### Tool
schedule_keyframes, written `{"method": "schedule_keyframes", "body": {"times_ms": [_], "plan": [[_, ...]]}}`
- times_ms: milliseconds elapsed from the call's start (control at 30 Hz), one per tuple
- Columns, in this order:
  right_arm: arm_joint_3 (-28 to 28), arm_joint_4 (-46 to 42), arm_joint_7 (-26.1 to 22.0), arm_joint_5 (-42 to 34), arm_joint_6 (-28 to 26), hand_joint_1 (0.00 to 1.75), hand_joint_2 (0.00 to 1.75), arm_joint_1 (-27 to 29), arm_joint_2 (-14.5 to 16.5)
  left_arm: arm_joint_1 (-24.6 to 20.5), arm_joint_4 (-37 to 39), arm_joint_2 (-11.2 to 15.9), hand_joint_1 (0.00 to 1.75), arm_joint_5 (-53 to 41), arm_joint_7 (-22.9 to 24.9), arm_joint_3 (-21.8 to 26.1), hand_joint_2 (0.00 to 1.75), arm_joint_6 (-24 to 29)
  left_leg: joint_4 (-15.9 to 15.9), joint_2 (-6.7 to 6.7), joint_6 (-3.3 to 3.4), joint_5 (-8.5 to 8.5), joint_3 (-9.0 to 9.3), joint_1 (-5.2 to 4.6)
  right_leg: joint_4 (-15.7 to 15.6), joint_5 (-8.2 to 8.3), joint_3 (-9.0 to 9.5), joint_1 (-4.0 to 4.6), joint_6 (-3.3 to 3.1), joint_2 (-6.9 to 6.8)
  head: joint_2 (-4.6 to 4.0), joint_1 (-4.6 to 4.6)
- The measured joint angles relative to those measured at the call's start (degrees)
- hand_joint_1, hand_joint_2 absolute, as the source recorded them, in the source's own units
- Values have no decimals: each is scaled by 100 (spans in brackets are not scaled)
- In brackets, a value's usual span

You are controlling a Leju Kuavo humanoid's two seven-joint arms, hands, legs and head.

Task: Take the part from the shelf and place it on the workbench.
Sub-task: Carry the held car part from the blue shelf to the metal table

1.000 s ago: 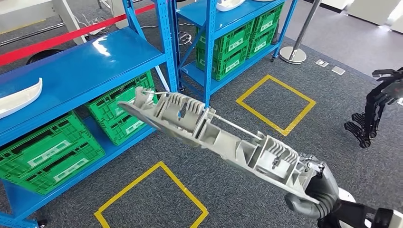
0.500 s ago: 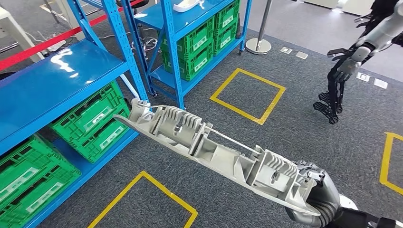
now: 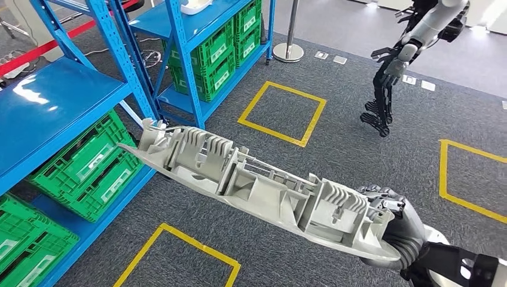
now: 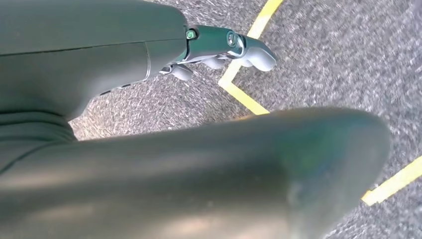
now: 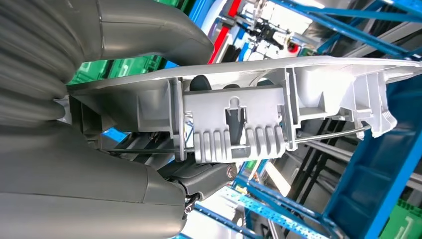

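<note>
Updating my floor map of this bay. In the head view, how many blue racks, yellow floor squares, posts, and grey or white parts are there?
Blue racks: 2
Yellow floor squares: 3
Post: 1
Grey part, held by the right robot hand: 1
White part, on the far rack: 1
Total: 8
</note>
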Motion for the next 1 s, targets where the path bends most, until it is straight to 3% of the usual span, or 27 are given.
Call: {"method": "schedule_keyframes", "body": {"times_ms": [67,100,167,200,267,333,400,433,467,533,600,633,700,767,833,900,933,1000], "plan": [[48,19,-2,-31,-42,175,175,-82,-2,-2,0,-14,0,-9,-23,1,0,-2,4,109,-38,-18,10,-27,-635,176,338,69,-92,-220,0,-2],[68,27,-2,-53,-72,175,175,-117,-9,-4,0,-14,0,-14,-38,2,0,-4,2,159,-64,-25,15,-34,-753,183,388,99,-128,-277,0,-4],[107,42,21,-85,-143,175,175,-178,-34,-15,-3,-4,0,-21,-62,3,0,-9,-13,254,-123,-37,33,-37,-782,204,372,106,-180,-162,0,-8],[133,48,44,-97,-177,175,175,-211,-48,-21,-5,4,0,-31,-66,3,0,-12,11,208,-155,-64,34,-31,-808,223,376,89,-205,-105,0,-9],[203,68,91,-133,-229,175,175,-297,-75,-22,-8,17,0,-66,-63,4,0,-20,328,-74,-216,-268,-94,-14,-858,265,390,42,-262,16,0,-26],[287,109,103,-196,-249,175,175,-372,-95,3,-5,28,0,-97,-48,11,0,-23,1040,-345,-255,-617,-425,10,-864,275,385,31,-287,141,0,-46],[359,157,108,-246,-262,175,175,-406,-101,30,-3,33,0,-122,-26,24,0,-19,1551,-390,-283,-746,-691,22,-859,276,384,25,-284,290,0,-59],[387,178,117,-262,-279,175,175,-412,-105,36,-2,33,0,-149,-16,28,0,-16,1514,-396,-295,-644,-692,32,-853,278,386,17,-275,368,0,-61],[411,193,131,-278,-300,175,175,-413,-107,37,-2,35,0,-175,-8,29,0,-14,1260,-422,-308,-451,-590,50,-843,277,388,5,-259,443,0,-63],[449,211,154,-313,-346,175,175,-417,-110,38,-1,42,0,-215,2,29,0,-13,497,-630,-334,-87,-254,102,-794,263,373,-12,-199,587,0,-71],[480,222,165,-328,-412,175,175,-418,-111,39,1,58,0,-243,6,29,0,-13,91,-811,-297,12,-77,125,-752,262,324,-21,-114,722,0,-75],[497,226,156,-321,-465,175,175,-402,-114,36,2,68,0,-270,7,29,0,-14,64,-822,-253,-10,-62,110,-752,275,300,-27,-68,786,0,-75],[527,227,85,-273,-611,175,175,-307,-136,21,-1,87,0,-332,8,28,0,-26,54,-694,-151,16,-50,95,-759,296,272,-49,5,838,0,-72],[537,224,-53,-203,-739,175,175,-177,-198,16,-2,106,0,-393,4,27,0,-69,30,-564,-69,39,-44,97,-484,131,131,-36,47,591,0,-35],[533,222,-169,-131,-792,175,175,-57,-260,35,-2,127,0,-449,2,27,0,-118,27,-412,-20,32,-48,71,235,-234,-220,-18,68,281,0,6],[525,222,-212,-59,-796,175,175,46,-286,49,-2,136,0,-486,7,27,0,-142,28,-247,2,17,-48,40,846,-443,-522,-18,67,199,0,14],[520,222,-212,-24,-787,175,175,76,-292,45,-2,134,0,-497,9,27,0,-148,28,-167,7,10,-45,29,864,-394,-529,-17,55,185,0,16],[511,222,-196,25,-750,175,175,72,-303,19,-1,115,0,-503,-2,27,0,-161,28,-17,4,-9,-27,11,249,-64,-191,4,5,78,0,19]]}}
